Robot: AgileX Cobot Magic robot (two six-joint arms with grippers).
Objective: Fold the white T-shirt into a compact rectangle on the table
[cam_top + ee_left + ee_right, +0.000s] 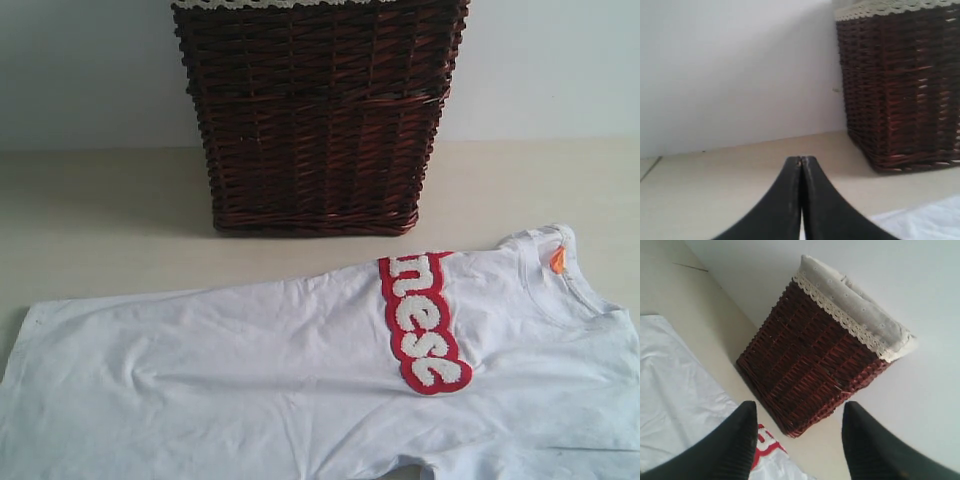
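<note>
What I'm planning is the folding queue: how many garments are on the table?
1. The white T-shirt lies folded in half lengthwise on the table, in front of the wicker basket, collar toward the right of the exterior view. More could be hidden inside the basket.

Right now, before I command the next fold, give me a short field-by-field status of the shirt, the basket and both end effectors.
T-shirt: folded in half lengthwise on the table, neck toward the right of the exterior view, not yet a compact rectangle
Red band: facing up, cut off at the shirt's far edge
Orange tag: visible at the collar
Basket: upright behind the shirt, not touching it
Left end effector: shut, holding nothing
Right end effector: open, nothing between the fingers, above the shirt
</note>
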